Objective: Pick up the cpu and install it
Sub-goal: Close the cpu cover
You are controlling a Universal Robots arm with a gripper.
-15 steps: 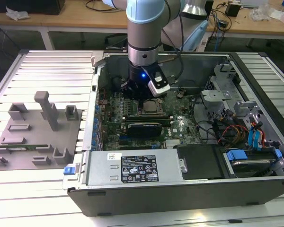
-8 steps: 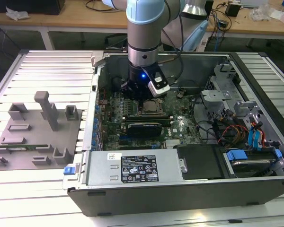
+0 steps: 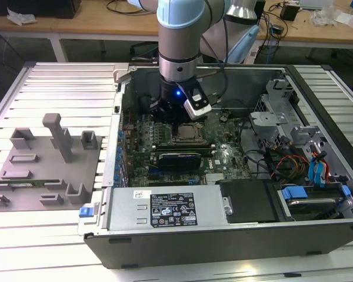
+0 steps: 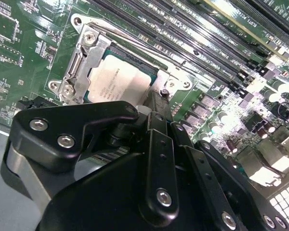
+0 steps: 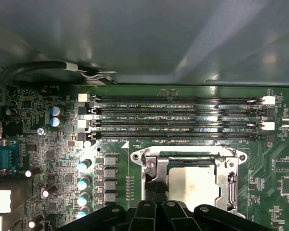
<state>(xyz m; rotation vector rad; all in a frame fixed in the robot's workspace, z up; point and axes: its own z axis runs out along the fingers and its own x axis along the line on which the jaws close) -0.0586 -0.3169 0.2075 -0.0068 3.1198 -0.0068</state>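
The jaws hang low over the motherboard (image 3: 223, 158) inside the open computer case (image 3: 223, 235). They are shut together, with nothing between them.

In the exterior view, the arm (image 3: 179, 47) reaches from the top middle of the frame into the case. Its lower end is right above the socket (image 3: 185, 135), near the centre of the frame. A grey tray (image 3: 47, 170) with upright holders lies on the slatted surface (image 3: 47, 82) at the exterior view's left, well apart from the socket. A long green memory stick (image 3: 17, 183) lies flat in the tray.

In the second wrist view, the cpu (image 4: 118, 82) lies flat in the socket (image 4: 82, 62), pale silver top upward, with the metal frame around it. The black linkage of the jaws stands just in front of the cpu and hides one of its edges. Long memory slots (image 4: 207, 38) run beside the socket.

In the first wrist view, the cpu (image 5: 190, 183) sits inside the socket frame (image 5: 231, 173), and the black links cover one edge of it. Four parallel memory slots (image 5: 178, 118) lie just beside the socket, and a row of capacitors (image 5: 83, 185) stands near it.
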